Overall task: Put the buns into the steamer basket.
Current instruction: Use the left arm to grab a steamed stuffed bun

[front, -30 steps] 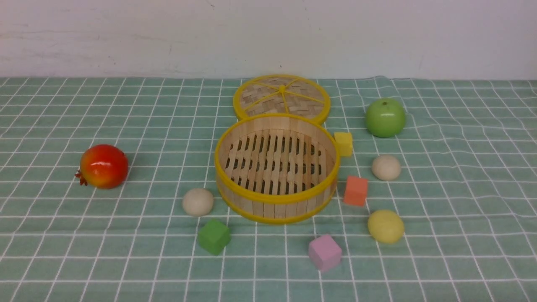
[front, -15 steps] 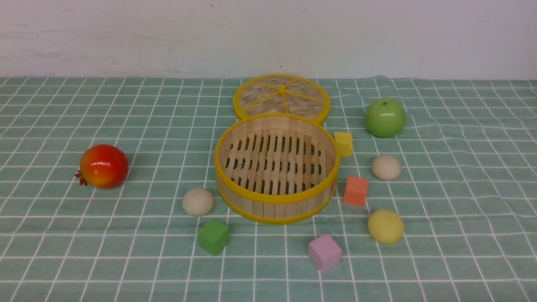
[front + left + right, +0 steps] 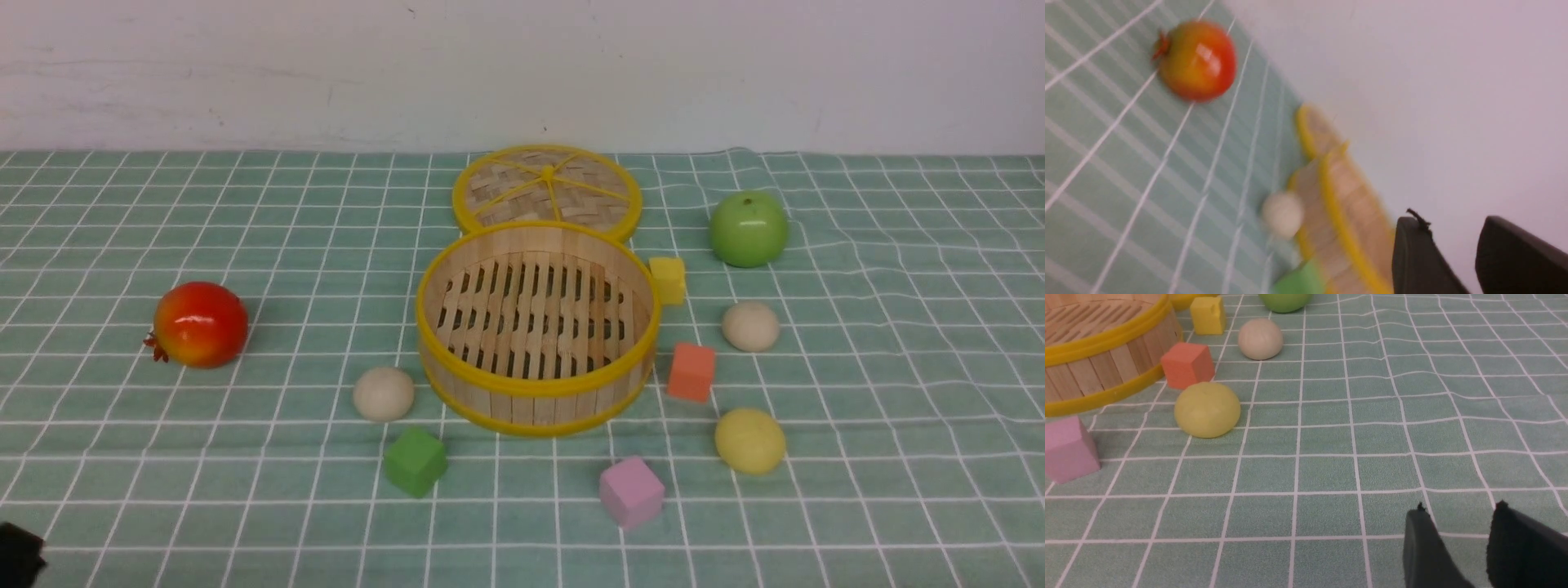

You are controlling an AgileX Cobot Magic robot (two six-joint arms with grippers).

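The steamer basket (image 3: 531, 404) stands empty at mid-table. One beige bun (image 3: 384, 394) lies by its front left wall. A second beige bun (image 3: 750, 326) and the pale yellow bun (image 3: 750, 441) lie to its right. A black bit of my left gripper (image 3: 16, 555) shows at the front left corner, far from the buns. In the blurred left wrist view my left gripper (image 3: 1449, 222) is open and empty, with the left bun (image 3: 1283, 213) beside the basket (image 3: 1347, 196). My right gripper (image 3: 1459, 510) is open and empty above the cloth, short of the yellow bun (image 3: 1207, 409) and the beige bun (image 3: 1260, 339).
The woven lid (image 3: 547, 188) lies behind the basket. A green apple (image 3: 749, 229) is at the back right and a red pomegranate (image 3: 200, 323) at the left. Yellow (image 3: 669, 279), orange (image 3: 692, 371), green (image 3: 416, 461) and pink (image 3: 631, 492) cubes ring the basket.
A black part of my left gripper has come into the front left corner of the front view. The buns, basket and cubes have not moved.
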